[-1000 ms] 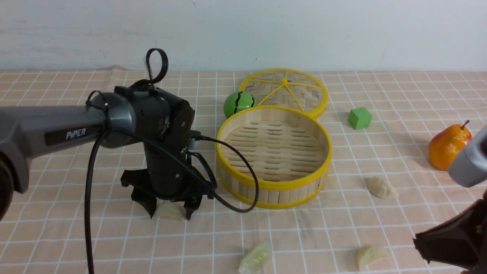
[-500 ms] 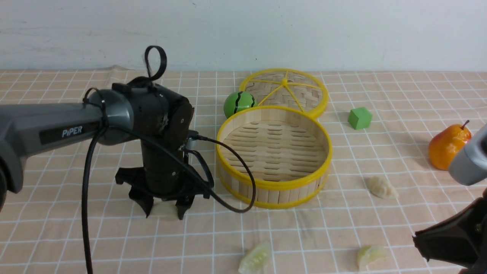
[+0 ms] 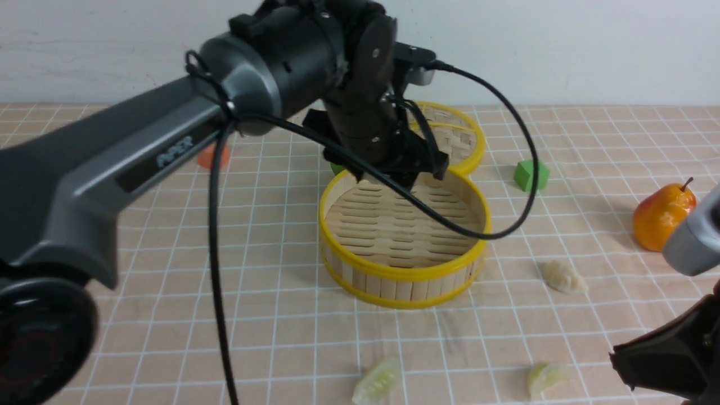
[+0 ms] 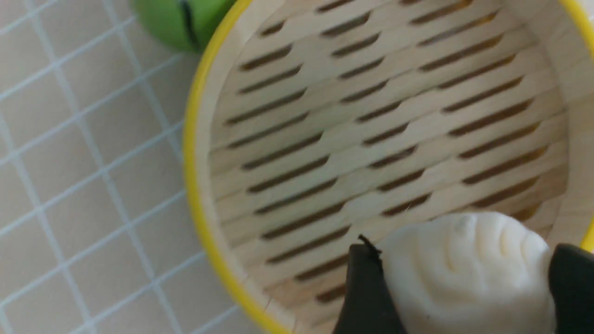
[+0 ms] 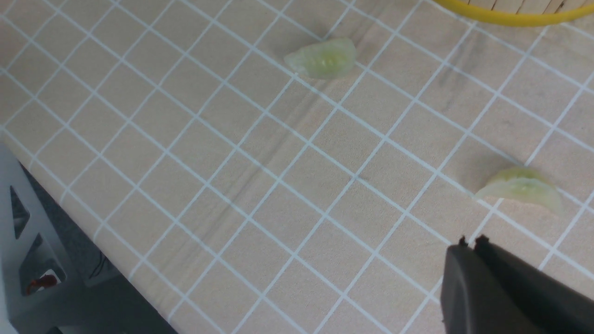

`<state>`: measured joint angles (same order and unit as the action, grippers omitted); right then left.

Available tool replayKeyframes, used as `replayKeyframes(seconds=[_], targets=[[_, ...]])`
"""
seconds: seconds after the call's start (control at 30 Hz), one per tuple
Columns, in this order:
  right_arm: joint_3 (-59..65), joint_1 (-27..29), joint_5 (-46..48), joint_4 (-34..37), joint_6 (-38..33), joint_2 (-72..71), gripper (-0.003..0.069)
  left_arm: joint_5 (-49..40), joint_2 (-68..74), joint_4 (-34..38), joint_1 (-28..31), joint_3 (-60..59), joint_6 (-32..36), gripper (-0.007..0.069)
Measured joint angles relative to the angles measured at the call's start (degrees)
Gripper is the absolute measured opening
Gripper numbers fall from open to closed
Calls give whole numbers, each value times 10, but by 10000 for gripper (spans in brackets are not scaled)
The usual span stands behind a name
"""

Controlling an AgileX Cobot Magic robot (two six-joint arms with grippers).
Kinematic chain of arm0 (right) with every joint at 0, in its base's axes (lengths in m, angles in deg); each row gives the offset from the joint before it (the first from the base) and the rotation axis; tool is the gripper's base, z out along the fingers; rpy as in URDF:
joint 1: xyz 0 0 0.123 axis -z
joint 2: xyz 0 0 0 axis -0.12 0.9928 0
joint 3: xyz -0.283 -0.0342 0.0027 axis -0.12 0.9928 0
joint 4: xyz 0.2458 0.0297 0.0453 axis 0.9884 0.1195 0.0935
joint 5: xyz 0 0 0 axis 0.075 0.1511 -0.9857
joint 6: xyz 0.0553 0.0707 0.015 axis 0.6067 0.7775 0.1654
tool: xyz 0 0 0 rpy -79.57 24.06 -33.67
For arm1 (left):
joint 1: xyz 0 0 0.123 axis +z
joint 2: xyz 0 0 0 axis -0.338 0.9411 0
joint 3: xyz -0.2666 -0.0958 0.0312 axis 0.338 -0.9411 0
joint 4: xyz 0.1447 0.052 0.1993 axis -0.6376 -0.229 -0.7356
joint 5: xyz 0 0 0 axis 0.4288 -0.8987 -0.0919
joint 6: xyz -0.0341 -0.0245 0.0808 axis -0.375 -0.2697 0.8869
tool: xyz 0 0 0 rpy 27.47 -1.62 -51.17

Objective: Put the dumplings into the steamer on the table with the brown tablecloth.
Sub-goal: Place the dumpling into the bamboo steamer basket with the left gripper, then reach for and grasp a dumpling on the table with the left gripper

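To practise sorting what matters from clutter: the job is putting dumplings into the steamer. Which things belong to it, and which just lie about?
Job: steamer, left gripper, held dumpling, three loose dumplings.
Lying about: lid, green ball, green cube, pear, orange object.

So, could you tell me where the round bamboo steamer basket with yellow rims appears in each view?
Front view: bamboo steamer basket, centre.
Left wrist view: fills most of the picture.
Right wrist view: only a rim sliver at the edge.
Shared landmark: brown white-gridded tablecloth.
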<state>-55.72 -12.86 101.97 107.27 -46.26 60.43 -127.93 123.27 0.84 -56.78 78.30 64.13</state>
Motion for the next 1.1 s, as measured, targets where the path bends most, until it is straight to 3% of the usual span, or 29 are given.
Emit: replayKeyframes(seconds=[0.23,0.53,0.7,0.87,1.1], targets=[[0,0,48,-16,10,-34,22,44,140,-4,0,116,-10,451],[0,0,60,-69,37,-86,29,73,200,-18,0,134,-12,451],[0,0,59,-74,38,-86,31,68,197,-18,1,134,-14,454],[0,0,55,-75,38,-86,37,24,168,-17,3,134,-23,509],[0,0,26,-75,38,-86,42,-48,30,-16,3,134,-24,540]])
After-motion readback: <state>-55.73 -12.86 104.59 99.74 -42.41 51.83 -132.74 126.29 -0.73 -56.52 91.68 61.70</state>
